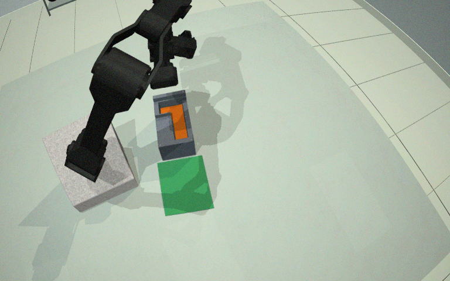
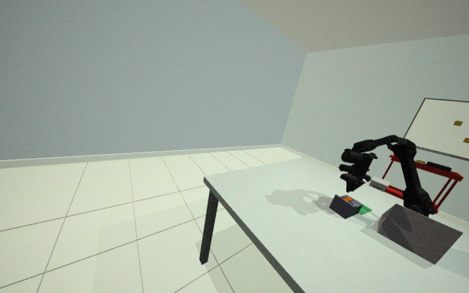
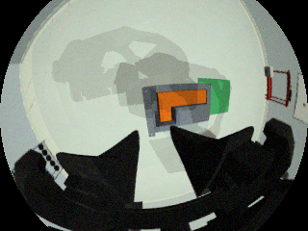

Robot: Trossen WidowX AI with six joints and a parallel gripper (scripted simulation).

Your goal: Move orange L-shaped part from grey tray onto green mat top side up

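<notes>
The orange L-shaped part (image 1: 179, 120) (image 2: 347, 198) (image 3: 183, 97) lies in the pocket of the grey tray (image 1: 163, 129) (image 2: 342, 207) (image 3: 194, 115) and looks level. Its short foot is at the end away from the mat, with a dark gap in the pocket beside it. The green mat (image 1: 186, 185) (image 2: 365, 209) (image 3: 220, 95) lies beside the tray's other end and holds no part. My gripper (image 3: 154, 131) is partly open and empty, above the table off the tray's foot end. Its fingertips show clear of the tray in the wrist view. The top and exterior views do not show the gap between the fingers clearly.
A large speckled block (image 1: 58, 142) (image 2: 421, 233) stands near the arm's base, to the left of the tray and mat in the top view. The table's edge (image 2: 254, 238) shows in the exterior view. A red stand (image 2: 429, 168) is behind the arm.
</notes>
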